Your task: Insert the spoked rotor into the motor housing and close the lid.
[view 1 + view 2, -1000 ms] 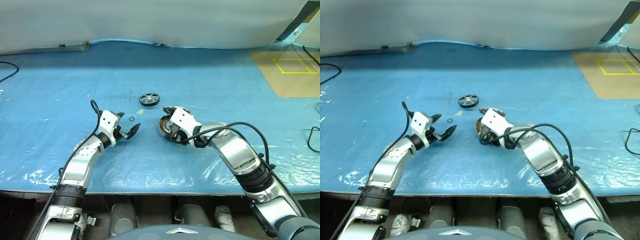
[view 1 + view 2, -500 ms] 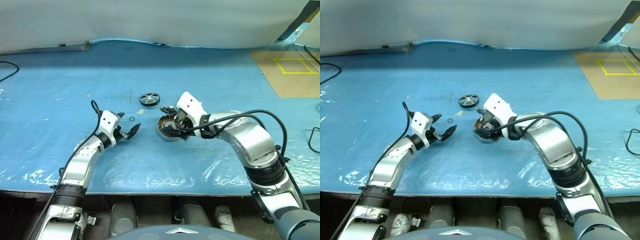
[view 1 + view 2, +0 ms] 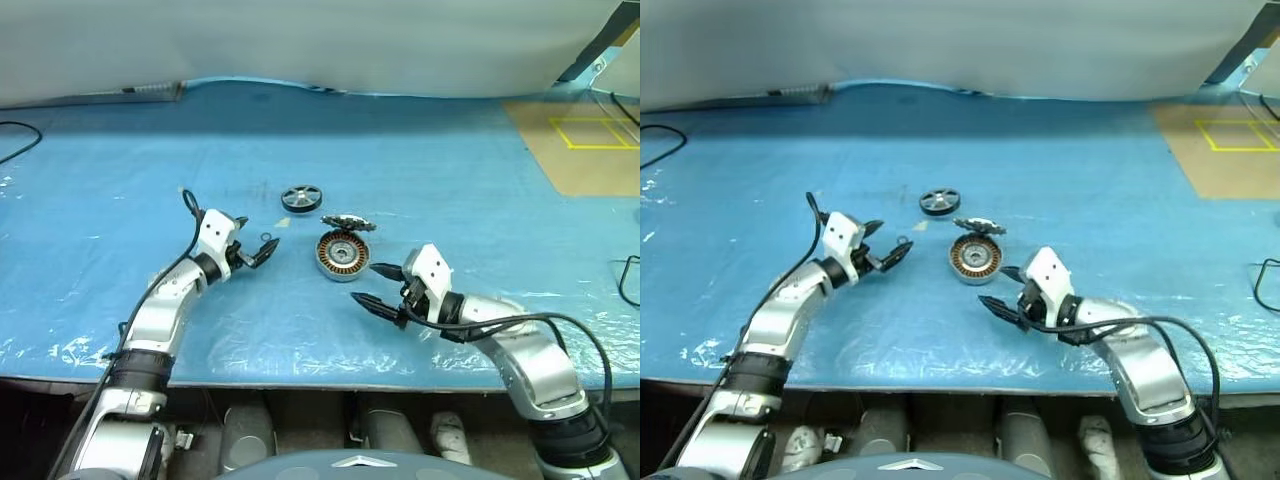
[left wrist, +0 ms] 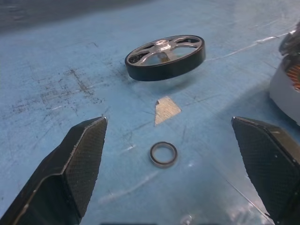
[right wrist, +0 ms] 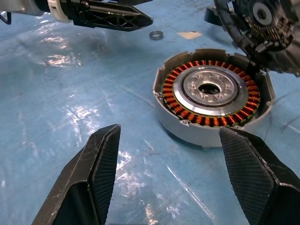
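Observation:
The spoked rotor (image 3: 300, 198), black-rimmed with silver spokes, lies flat on the blue sheet behind the motor housing (image 3: 342, 256). The housing's copper windings show from above. Its lid (image 3: 348, 222) stands tilted up at the housing's far rim. My right gripper (image 3: 365, 284) is open and empty, just in front and to the right of the housing (image 5: 213, 93), apart from it. My left gripper (image 3: 264, 247) is open to the housing's left and points at the rotor (image 4: 165, 56), with a tiny wire ring (image 4: 163, 154) on the sheet between its fingers.
A beige tape scrap (image 4: 165, 108) lies between the ring and the rotor. A brown panel with a yellow square (image 3: 580, 140) sits at the back right. A black cable (image 3: 15, 140) runs off the left edge. The table's front edge (image 3: 300, 385) is close below both arms.
My right gripper let go of the housing, pulled back toward the front edge and opened. The lid now stands up, baring the windings. My left gripper edged forward around the ring.

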{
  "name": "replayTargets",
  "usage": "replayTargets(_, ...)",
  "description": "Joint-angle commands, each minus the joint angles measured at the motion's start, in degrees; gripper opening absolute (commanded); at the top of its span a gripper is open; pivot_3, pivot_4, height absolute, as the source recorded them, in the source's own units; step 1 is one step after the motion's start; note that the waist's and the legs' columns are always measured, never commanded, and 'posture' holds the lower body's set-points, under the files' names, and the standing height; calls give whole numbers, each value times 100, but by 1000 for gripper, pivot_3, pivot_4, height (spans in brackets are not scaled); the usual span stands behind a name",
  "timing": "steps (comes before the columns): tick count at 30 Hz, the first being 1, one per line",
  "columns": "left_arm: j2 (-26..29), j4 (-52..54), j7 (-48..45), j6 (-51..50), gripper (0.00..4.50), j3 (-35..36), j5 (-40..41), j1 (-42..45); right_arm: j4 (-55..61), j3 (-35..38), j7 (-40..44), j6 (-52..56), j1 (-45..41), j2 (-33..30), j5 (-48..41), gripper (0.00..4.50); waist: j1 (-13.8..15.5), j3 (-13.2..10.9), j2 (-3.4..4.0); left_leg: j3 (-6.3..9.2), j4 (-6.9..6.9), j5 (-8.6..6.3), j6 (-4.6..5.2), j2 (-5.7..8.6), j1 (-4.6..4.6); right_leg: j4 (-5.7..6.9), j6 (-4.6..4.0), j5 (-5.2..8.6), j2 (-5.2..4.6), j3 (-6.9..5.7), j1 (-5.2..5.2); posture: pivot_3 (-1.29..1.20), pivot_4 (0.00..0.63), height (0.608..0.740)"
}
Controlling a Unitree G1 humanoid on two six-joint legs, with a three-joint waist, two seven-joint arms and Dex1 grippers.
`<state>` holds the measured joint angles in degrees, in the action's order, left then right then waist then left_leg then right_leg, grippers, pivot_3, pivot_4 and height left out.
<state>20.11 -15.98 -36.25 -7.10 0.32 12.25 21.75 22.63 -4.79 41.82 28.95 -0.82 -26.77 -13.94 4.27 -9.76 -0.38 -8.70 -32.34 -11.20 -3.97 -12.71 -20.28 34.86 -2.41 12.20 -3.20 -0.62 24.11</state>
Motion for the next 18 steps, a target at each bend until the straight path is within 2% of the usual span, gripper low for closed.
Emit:
replayTargets(1,12,-627,-78,197,4500,10,-114,426,-66,67,-253,-571,91,146,98,3519,-15,0,0,0,1,0,0,1,-2,-1,-1,-1,-1,1,0,0,150,740)
replayTargets(8,51,-1925,-211,699,4500,-214,-583,1017,-129,129,-506,-670,203,252,67,3519,-20,0,0,14,8,1,-1,4,-25,-12,-1,-2,2,-6,8,0,150,740)
replayTargets(14,121,-2210,-464,904,4500,-311,-735,991,-86,148,-659,-592,199,255,-2,3519,-14,0,0,15,6,0,-1,4,-26,-10,0,-2,-1,-8,4,0,150,740)
replayTargets(15,145,-2230,-492,920,4129,-330,-772,950,-82,149,-675,-575,197,257,-14,3562,-14,0,0,15,6,0,0,4,-26,-10,0,-2,-1,-8,3,0,150,740)
replayTargets(17,197,-2266,-488,972,3677,-394,-889,879,-73,149,-694,-550,195,252,-37,3562,-17,1,0,15,6,0,0,4,-27,-9,0,-2,-1,-8,2,0,150,740)
replayTargets(18,210,-2279,-480,995,3273,-413,-925,865,-70,147,-701,-542,192,247,-46,3562,-19,1,0,15,7,0,-1,3,-27,-10,-1,-2,-1,-8,1,0,150,740)
